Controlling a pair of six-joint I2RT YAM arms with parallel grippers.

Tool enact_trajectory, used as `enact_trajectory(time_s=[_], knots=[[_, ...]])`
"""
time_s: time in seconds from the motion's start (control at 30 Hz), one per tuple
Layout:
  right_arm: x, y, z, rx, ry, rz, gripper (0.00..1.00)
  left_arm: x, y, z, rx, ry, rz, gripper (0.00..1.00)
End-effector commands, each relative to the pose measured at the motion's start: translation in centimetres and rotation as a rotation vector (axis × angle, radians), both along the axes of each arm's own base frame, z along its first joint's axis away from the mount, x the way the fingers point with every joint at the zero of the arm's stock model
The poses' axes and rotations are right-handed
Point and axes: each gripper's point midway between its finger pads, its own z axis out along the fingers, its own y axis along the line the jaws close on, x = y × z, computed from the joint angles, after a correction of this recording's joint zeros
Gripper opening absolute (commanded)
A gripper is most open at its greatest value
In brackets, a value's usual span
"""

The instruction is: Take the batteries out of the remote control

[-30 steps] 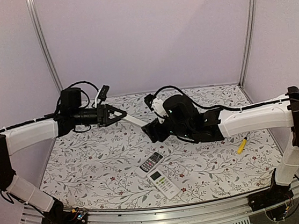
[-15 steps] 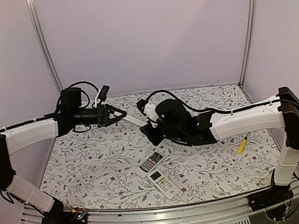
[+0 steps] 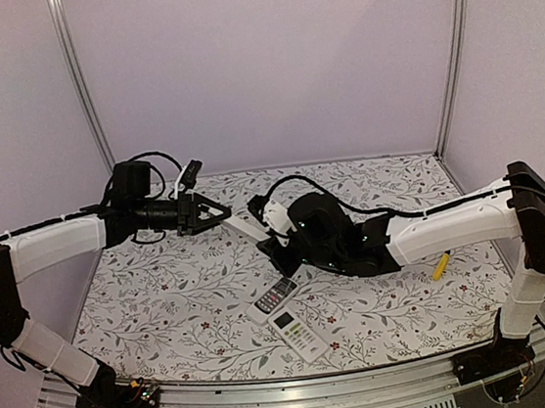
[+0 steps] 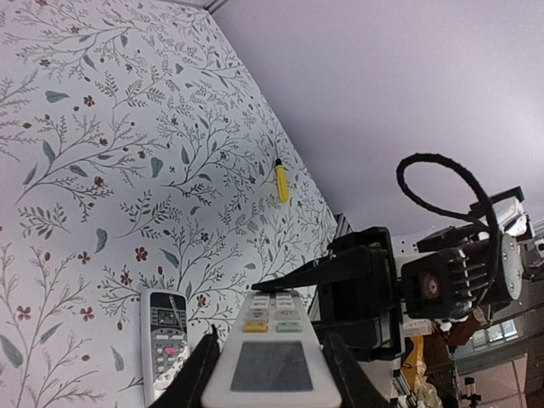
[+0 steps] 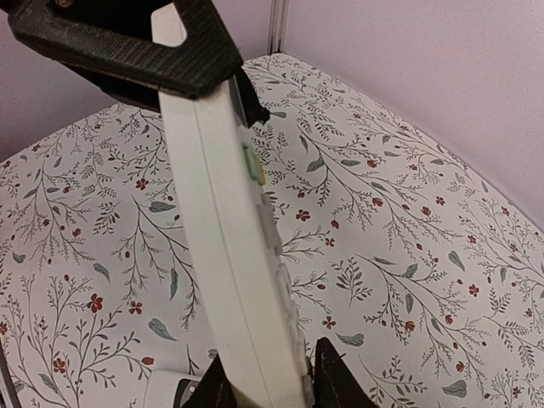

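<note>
Above table (image 3: pixel 145 297), right gripper (image 5: pixel 268 384) now seemingly on remote (image 5: pixel 223 246)

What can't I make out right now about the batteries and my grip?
The batteries: none show in any view; the held remote shows the left wrist its buttons, the right wrist one edge.
Whether the right gripper pinches the remote: cut off at the right wrist view's bottom edge.
Top view: the right arm covers that gripper with its own body.

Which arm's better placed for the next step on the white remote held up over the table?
Right, probably. The left gripper clamps the white remote at its display end, steadying it; the right gripper pinches the far end, where it can work the casing.
</note>
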Motion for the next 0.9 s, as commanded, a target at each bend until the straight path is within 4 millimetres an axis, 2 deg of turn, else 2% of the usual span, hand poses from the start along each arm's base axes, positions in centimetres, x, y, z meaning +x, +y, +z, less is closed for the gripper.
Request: enact_trajectory(time_s=[0.0, 0.27, 0.5, 0.57, 0.7, 0.87], knots=[[1.1, -4.1, -2.3, -0.109, 0.025, -0.121, 0.28, 1.4, 1.0, 2.7, -0.022, -0.112, 0.025, 0.02], [1.0, -5.5, -2.8, -0.129, 0.028, -0.162, 0.32, 1.6, 1.1, 2.2, -0.014, -0.1, 0.028, 0.02], [0.5, -5.6, -2.6, -0.087, 0.058, -0.157, 0.35, 1.8, 1.1, 1.6, -0.005, -0.084, 0.036, 0.02], [0.1, -5.3, -2.1, -0.051, 0.071, -0.132, 0.39, 1.9, 1.1, 1.5, -0.002, -0.081, 0.039, 0.02], [-0.8, -4.3, -0.2, 0.037, 0.077, -0.067, 0.54, 2.0, 1.1, 1.2, 0.0, -0.072, 0.039, 0.02], [-0.4, -3.4, 2.3, 0.11, 0.061, -0.033, 0.64, 1.8, 0.8, 0.8, -0.002, -0.057, 0.027, 0.02]])
